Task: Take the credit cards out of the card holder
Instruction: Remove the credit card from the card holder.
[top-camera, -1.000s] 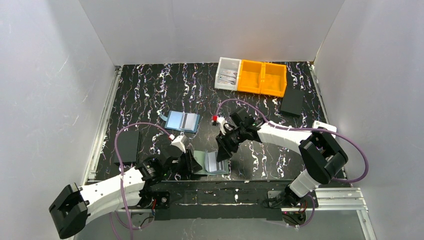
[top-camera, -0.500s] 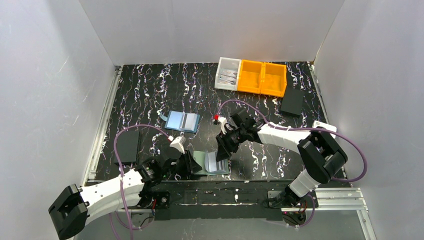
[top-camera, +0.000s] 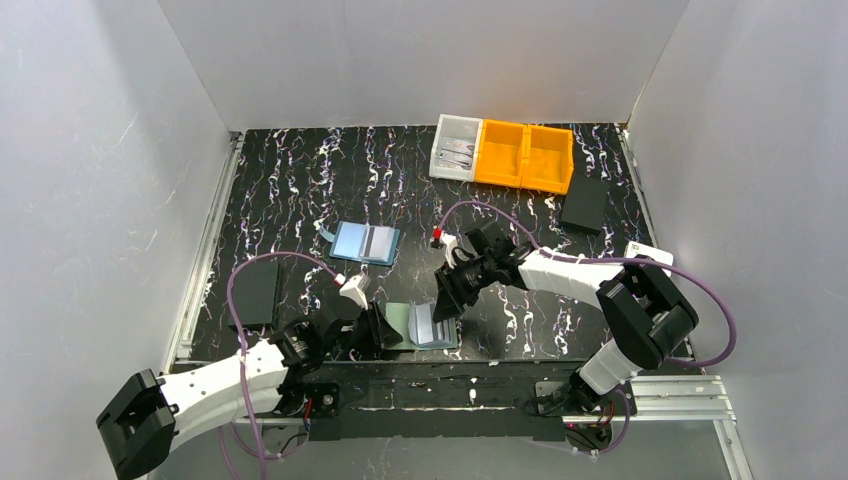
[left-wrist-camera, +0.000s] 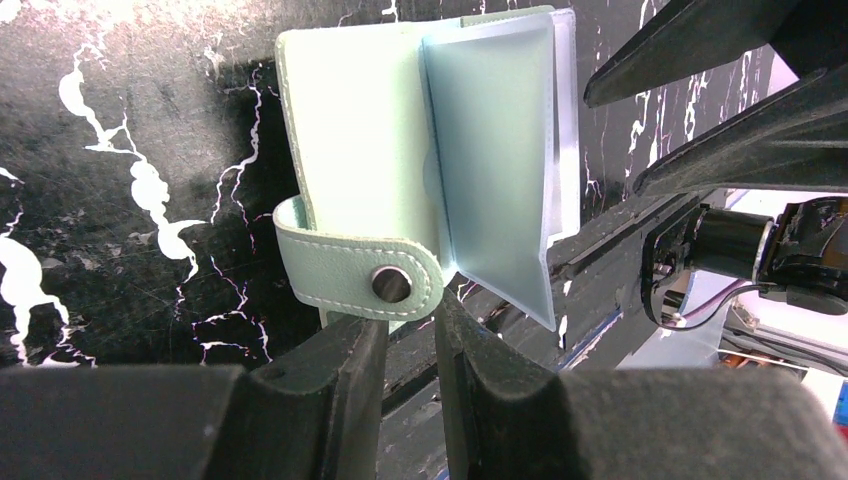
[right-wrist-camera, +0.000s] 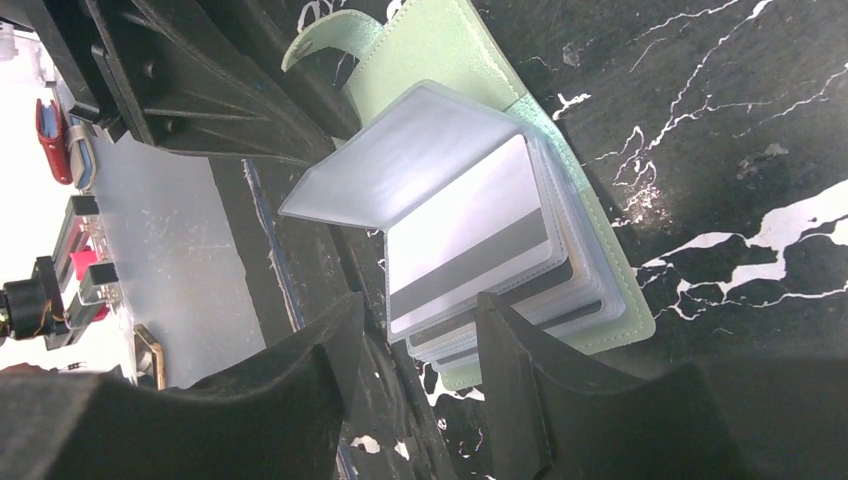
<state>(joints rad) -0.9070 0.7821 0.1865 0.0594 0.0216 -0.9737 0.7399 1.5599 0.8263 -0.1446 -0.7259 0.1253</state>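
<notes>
The sage-green card holder (top-camera: 420, 326) lies open near the table's front edge, its snap tab (left-wrist-camera: 360, 275) on the left. Clear sleeves fan up from it. The top sleeve holds a pale credit card (right-wrist-camera: 470, 245) with a dark stripe, and the edges of more cards (right-wrist-camera: 520, 308) are stacked under it. My left gripper (left-wrist-camera: 410, 325) has its jaws nearly together at the tab's lower edge, with the holder's lower edge in the narrow gap. My right gripper (right-wrist-camera: 420, 305) is open, and its fingers straddle the near corner of the card stack.
A light-blue flat rectangle with a dark stripe (top-camera: 365, 242) lies behind the holder. A black box (top-camera: 255, 292) sits at the left and another (top-camera: 584, 205) at the back right. Orange bins (top-camera: 523, 155) and a clear bin (top-camera: 455, 147) stand at the back.
My left arm has sunk slightly lower beside the holder. My right wrist has shifted a little to the right. The holder has stayed in place.
</notes>
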